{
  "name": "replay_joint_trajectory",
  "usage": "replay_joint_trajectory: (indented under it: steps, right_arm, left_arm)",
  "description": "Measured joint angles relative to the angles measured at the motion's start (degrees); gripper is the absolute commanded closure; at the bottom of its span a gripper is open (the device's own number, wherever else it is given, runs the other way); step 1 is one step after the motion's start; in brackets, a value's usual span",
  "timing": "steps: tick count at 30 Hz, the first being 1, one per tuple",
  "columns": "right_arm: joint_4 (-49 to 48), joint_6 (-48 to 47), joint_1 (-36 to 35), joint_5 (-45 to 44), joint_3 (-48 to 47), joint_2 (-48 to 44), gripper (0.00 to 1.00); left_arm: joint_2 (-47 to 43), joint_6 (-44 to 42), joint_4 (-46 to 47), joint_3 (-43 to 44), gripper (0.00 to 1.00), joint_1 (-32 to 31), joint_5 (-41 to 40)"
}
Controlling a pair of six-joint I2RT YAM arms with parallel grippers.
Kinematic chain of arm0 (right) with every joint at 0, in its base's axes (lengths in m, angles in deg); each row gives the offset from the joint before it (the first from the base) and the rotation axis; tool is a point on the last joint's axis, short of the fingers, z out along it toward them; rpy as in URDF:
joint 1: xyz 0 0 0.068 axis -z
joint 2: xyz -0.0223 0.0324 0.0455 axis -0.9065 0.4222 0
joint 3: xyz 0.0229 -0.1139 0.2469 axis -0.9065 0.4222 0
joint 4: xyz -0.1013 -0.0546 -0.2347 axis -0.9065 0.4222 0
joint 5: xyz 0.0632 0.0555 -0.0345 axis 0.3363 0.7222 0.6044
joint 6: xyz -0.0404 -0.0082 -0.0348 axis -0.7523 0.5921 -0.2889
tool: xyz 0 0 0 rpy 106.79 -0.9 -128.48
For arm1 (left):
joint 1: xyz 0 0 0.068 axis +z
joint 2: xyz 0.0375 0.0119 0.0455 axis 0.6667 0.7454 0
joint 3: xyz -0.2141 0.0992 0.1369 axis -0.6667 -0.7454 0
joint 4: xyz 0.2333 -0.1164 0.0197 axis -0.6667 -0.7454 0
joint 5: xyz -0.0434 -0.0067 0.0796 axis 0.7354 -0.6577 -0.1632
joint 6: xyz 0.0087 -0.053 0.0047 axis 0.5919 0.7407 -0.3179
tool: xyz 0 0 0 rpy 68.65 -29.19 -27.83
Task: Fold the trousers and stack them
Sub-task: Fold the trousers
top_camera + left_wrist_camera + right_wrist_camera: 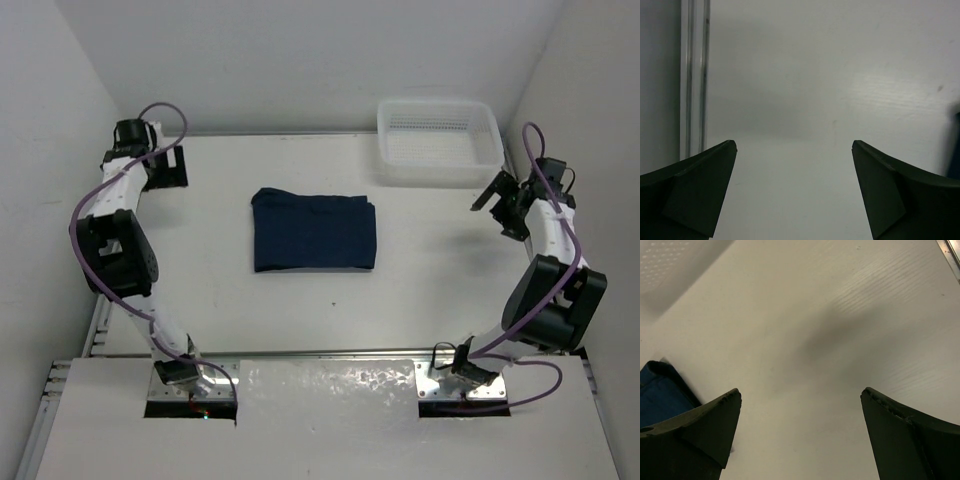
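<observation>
The dark navy trousers (313, 231) lie folded into a compact rectangle in the middle of the white table. A corner of them shows at the left edge of the right wrist view (660, 392), and a sliver at the right edge of the left wrist view (956, 145). My left gripper (168, 166) is open and empty at the far left of the table, well away from the trousers. My right gripper (497, 203) is open and empty at the right, near the basket. Both wrist views show only bare table between the fingers.
A white plastic mesh basket (440, 142) stands at the back right corner. A metal rail (695, 75) runs along the table's left edge. Walls enclose the table at the back and both sides.
</observation>
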Motion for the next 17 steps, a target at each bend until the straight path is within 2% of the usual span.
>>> replay_joint_trajectory:
  steps: [6,17]
  right_arm:
    - [0.7,-0.5,0.2,-0.2,1.0,-1.9,0.01]
    - [-0.8,-0.5,0.0,1.1,4.5,-3.8,0.01]
  left_arm:
    - [-3.8,-0.8,-0.9,-12.2,0.01,0.9,-0.7]
    - [-7.9,-0.8,0.6,-14.7,0.01,0.1,1.7]
